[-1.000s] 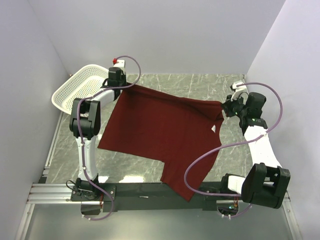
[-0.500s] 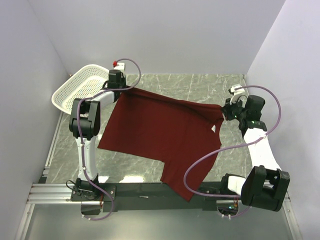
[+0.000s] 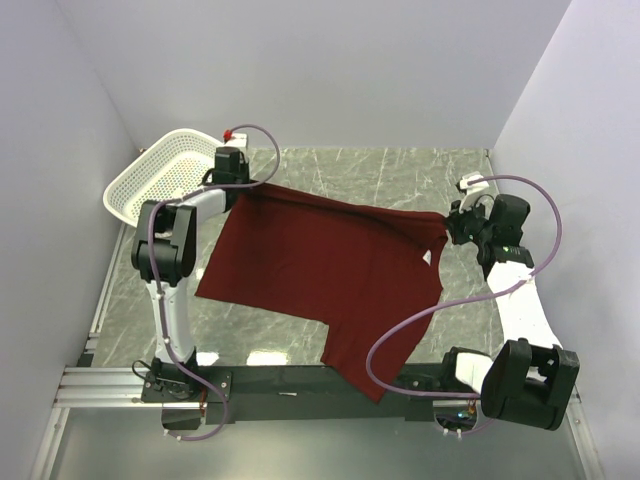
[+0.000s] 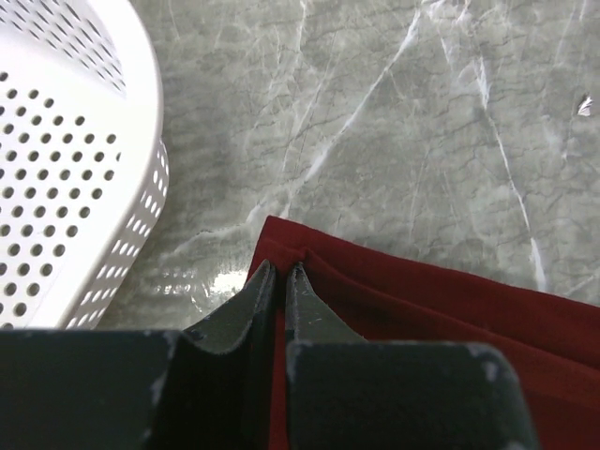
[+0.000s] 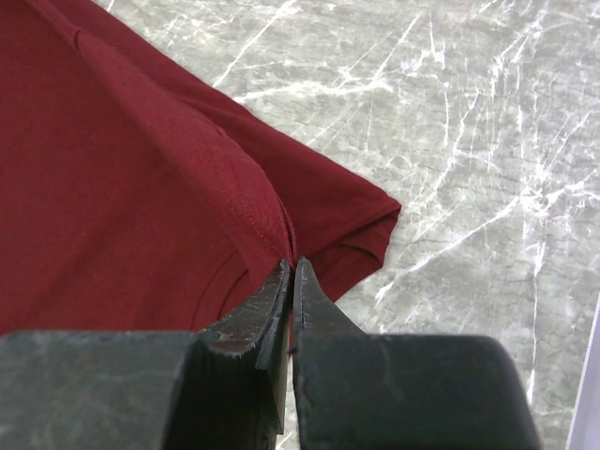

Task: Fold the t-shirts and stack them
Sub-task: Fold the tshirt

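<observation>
The maroon t-shirt (image 3: 320,265) is stretched across the table between my two grippers, with a white neck label (image 3: 427,258) near its right side and one part hanging over the near edge. My left gripper (image 3: 235,180) is shut on the shirt's far-left corner (image 4: 281,244) beside the basket. My right gripper (image 3: 455,222) is shut on a fold at the shirt's right end (image 5: 281,234), near the sleeve (image 5: 361,220). Cloth shows between both pairs of jaws.
A white perforated basket (image 3: 160,175) stands at the far left, close to my left gripper; its wall shows in the left wrist view (image 4: 75,187). Grey marble table (image 3: 400,170) lies bare behind the shirt. Walls close in left, right and behind.
Both grippers have moved slightly toward the bases and down, bringing the shirt's far edge with them. Their grips have not changed.
</observation>
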`<state>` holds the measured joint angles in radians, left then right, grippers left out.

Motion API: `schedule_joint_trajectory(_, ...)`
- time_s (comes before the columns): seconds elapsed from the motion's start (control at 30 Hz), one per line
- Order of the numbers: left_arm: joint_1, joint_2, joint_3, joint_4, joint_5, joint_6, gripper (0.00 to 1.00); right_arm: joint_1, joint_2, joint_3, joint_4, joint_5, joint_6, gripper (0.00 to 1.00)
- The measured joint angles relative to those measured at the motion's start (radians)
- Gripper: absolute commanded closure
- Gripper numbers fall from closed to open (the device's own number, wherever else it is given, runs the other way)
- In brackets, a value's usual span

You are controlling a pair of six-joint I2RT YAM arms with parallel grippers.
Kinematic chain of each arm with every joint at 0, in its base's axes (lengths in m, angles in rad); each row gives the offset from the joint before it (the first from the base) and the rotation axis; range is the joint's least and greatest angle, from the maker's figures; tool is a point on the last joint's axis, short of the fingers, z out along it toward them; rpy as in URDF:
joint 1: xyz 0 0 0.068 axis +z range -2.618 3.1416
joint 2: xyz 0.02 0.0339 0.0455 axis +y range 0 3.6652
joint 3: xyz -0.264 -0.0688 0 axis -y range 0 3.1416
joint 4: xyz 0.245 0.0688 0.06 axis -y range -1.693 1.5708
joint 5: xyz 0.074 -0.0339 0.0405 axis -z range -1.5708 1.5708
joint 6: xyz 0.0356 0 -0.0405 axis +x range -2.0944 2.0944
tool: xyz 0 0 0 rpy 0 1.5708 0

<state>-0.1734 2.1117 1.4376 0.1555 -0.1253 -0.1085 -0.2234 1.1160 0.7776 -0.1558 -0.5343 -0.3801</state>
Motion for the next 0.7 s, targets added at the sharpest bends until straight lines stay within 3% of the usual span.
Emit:
schedule_joint_trajectory(0.13, 0.0, -0.012, -0.004, 0.005, -0.002, 0.003, 0.57, 0.0, 0.0, 0.0, -0.003, 0.006, -0.003, 1.0)
schedule_joint_trajectory(0.2, 0.001, -0.018, -0.006, 0.003, -0.004, -0.002, 0.51, 0.0, 0.002, 0.0, -0.005, 0.01, -0.004, 1.0)
schedule_joint_trajectory(0.27, 0.003, -0.033, -0.022, 0.006, -0.003, -0.004, 0.35, 0.0, 0.003, 0.0, -0.006, 0.011, -0.004, 1.0)
schedule_joint_trajectory(0.7, 0.008, -0.241, -0.15, 0.065, 0.107, -0.026, 0.31, 0.0, 0.015, 0.0, -0.051, -0.027, -0.04, 1.0)
